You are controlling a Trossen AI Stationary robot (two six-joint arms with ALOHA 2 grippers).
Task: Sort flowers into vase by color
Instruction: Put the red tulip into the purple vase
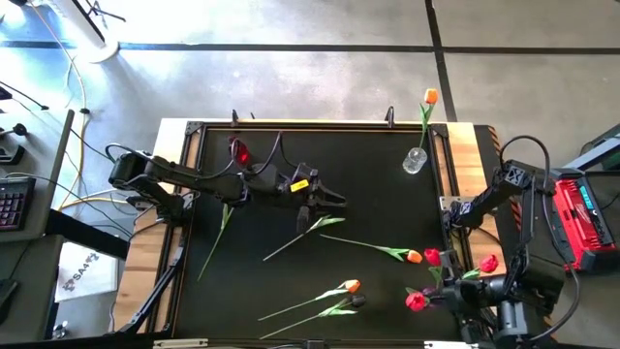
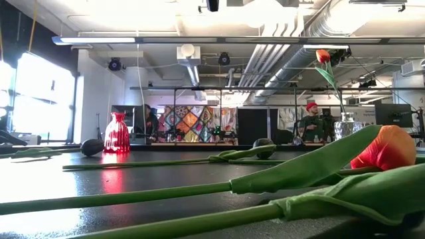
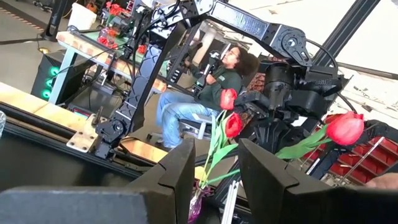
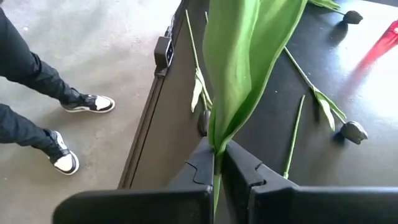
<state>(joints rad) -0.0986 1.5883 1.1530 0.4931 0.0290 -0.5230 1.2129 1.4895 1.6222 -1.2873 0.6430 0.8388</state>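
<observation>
Flowers (image 1: 373, 249) lie flat, stems mostly slanted; right gripper (image 4: 217, 163) pinches green stem; left gripper (image 3: 214, 168) spread, seemingly empty.

Robotics lab / workshop, industrial bldg. Exposed silver ducts (image 2: 312, 30) and pipes run under an open ceiling w/ bright strip lights; bare polished concrete floor (image 1: 291, 68) marked w/ dark tape lines. Black work table (image 1: 387, 208) framed in wood, w/ dark robot arms mounted at both sides; loose cables (image 1: 73, 78) trail over the floor. Keyboard (image 1: 10, 204) on a desk at one side, red equipment case (image 1: 581, 218) at the other. More rigs and benches w/ metal frames in the background, monitors too. A seated person (image 3: 211, 93) works near another arm; someone's sneakers (image 4: 74, 130) stand right beside the table
</observation>
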